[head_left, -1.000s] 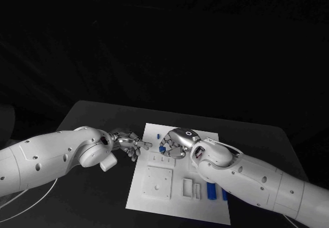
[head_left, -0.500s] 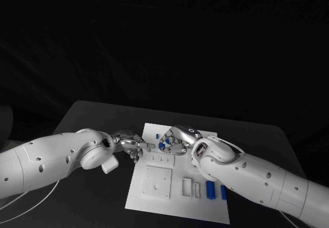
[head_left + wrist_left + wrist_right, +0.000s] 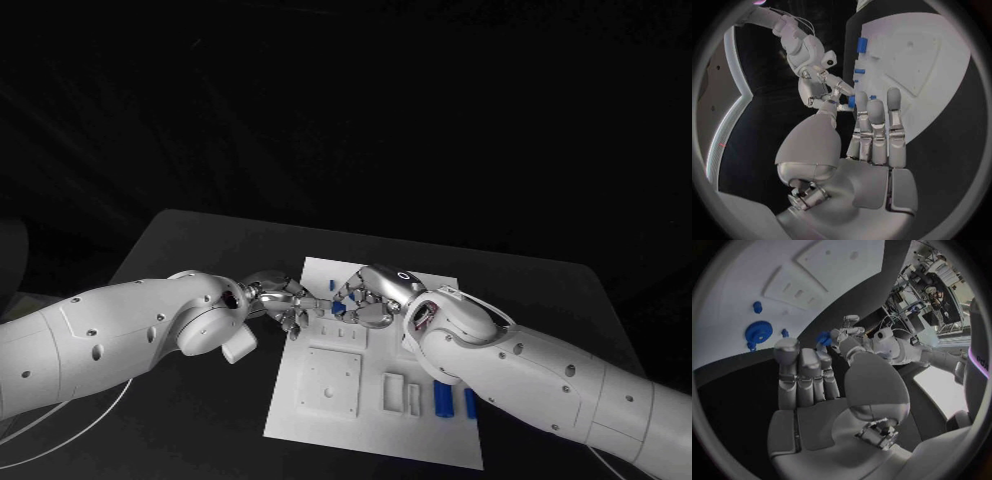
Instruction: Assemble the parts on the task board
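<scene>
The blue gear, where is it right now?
In the right wrist view the blue gear lies flat on the task board, with three smaller blue parts beside it, beyond the right hand.

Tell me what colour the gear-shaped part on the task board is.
Blue. The gear-shaped part lies on the white task board, clearest in the right wrist view.
</scene>
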Robot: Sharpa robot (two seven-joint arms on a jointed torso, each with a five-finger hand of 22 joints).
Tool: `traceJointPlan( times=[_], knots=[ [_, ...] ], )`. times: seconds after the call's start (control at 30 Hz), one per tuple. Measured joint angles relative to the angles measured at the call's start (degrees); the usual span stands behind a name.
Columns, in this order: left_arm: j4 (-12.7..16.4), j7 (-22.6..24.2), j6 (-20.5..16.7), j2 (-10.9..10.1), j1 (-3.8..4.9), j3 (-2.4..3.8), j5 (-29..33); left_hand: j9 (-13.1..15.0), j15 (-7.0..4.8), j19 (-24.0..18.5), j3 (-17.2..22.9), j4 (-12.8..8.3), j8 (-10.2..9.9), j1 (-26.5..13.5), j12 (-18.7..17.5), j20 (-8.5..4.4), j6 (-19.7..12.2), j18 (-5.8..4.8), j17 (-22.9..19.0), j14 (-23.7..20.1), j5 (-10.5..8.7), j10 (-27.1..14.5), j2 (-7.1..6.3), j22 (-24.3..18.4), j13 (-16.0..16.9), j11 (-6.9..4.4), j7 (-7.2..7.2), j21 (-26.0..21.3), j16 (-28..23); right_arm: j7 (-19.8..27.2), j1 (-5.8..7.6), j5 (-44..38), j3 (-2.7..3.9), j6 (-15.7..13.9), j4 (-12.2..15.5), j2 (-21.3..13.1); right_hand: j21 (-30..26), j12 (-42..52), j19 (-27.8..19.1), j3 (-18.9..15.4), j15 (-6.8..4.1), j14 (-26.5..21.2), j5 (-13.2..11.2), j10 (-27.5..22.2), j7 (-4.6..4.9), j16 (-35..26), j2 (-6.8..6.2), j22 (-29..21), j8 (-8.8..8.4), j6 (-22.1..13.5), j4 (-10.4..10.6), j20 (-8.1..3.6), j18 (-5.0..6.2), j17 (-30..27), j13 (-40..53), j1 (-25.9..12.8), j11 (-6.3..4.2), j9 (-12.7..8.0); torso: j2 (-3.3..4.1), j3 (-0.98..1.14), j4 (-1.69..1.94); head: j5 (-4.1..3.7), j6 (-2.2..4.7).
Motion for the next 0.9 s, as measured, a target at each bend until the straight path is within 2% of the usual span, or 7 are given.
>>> traceJointPlan(
  times=[0.57, 0.7, 0.9],
  knots=[
    [-0.1, 0.0, 0.2, 0.8, -0.12, 0.0, 0.2, -1.3, 0.0, 0.0, -0.3, -0.3, -0.3, -0.3, 0.3, 0.0, 0.0, 0.0, -0.2, 0.0, -0.35, 0.0, 0.26, 0.0, -0.2, 0.0, 0.0, 0.0, 0.4, 0.0, -0.13, 0.7, 0.1, 0.0, 0.5, 0.6, 0.0, 0.0, 0.0, 0.0, 0.0, 0.0, 0.0, 0.0, 0.01, 0.0, 0.0, 0.0, 0.07, 0.0, 0.0, 0.0, 0.0, 0.0, 0.0, 0.0, 0.0, 0.0, -0.03, 0.03, 0.03, 0.0, -0.13],
    [-0.2, 0.0, 0.2, 1.0, -0.13, 0.0, 0.2, -1.5, 0.0, 0.0, -0.4, -0.4, -0.3, 0.3, 0.3, 0.0, 0.0, 0.0, -0.2, 0.0, -0.35, 0.0, 0.8, 0.0, -0.2, 0.0, 0.0, 0.0, 0.4, 0.0, -0.13, 0.8, 0.14, 0.0, 0.5, 0.7, 0.0, 0.0, 0.0, 0.0, 0.0, 0.0, 0.0, 0.0, 0.01, -0.3, 0.0, 0.0, 0.07, 0.0, 0.0, 0.0, 0.0, 0.0, 0.0, 0.0, 0.0, 0.0, -0.03, 0.03, 0.03, 0.02, -0.17],
    [-0.3, 0.0, 0.4, 1.1, -0.14, 0.0, 0.2, -2.1, 0.0, 0.0, -1.8, -1.8, -0.3, 0.6, 0.5, 0.0, 0.0, 0.0, -0.4, 0.0, -0.35, -0.2, 3.34, 0.0, -0.3, -0.2, 0.0, 0.0, 0.8, 0.0, -0.13, 0.9, 0.15, 0.1, 0.5, 0.8, 0.0, 0.0, 0.0, -0.2, 0.0, 0.0, 0.0, 0.0, 0.01, -0.3, 0.0, 0.0, 0.06, 0.0, 0.2, 0.01, 0.0, 0.0, 0.0, 0.0, 0.0, 0.0, -0.03, 0.01, 0.02, 0.05, -0.25]
  ],
)
